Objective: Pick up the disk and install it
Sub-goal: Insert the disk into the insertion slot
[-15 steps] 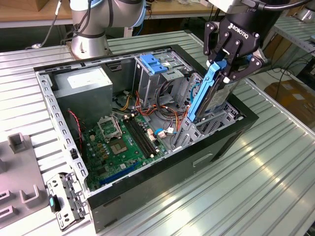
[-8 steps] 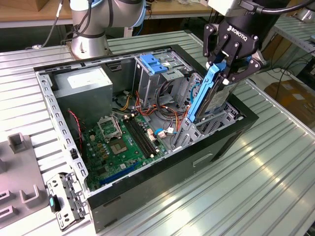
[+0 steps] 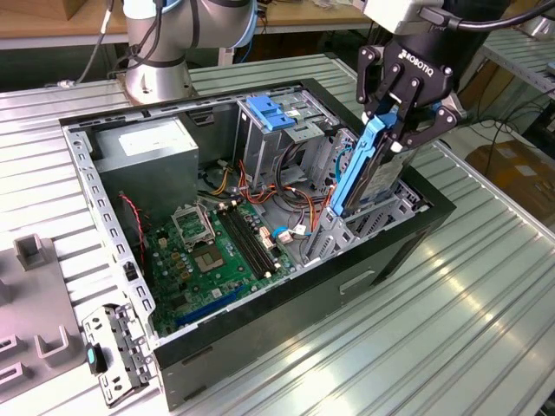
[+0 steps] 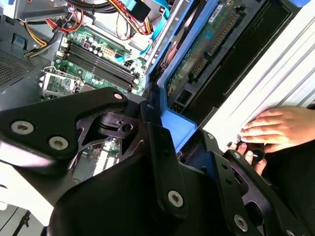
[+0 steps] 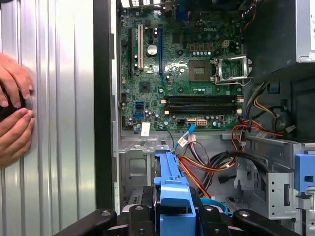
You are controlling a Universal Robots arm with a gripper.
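The jaws pinch the disk [image 3: 368,172] by its blue carrier, edge-on at the drive bay [image 3: 392,212] of the computer case [image 3: 286,322]. Seating it well likely requires keeping it parallel to the bay walls.

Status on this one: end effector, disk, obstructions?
End effector shut on disk. Disk tilted, lower end at drive cage. Cables beside cage; hand on table outside case.

Silver-grey tubular metal arm [image 3: 160,35], pale blue plastic joint cap [image 3: 247,19], round silver base [image 3: 156,82], dark cables [image 3: 149,39] down its side. Black metal linkage gripper [image 3: 395,134] has white lettering, sits below a white wrist block [image 3: 395,10] with a thick black cable [image 3: 494,17]. Black finger links [image 4: 88,123] carry round silver screws [image 4: 22,128].
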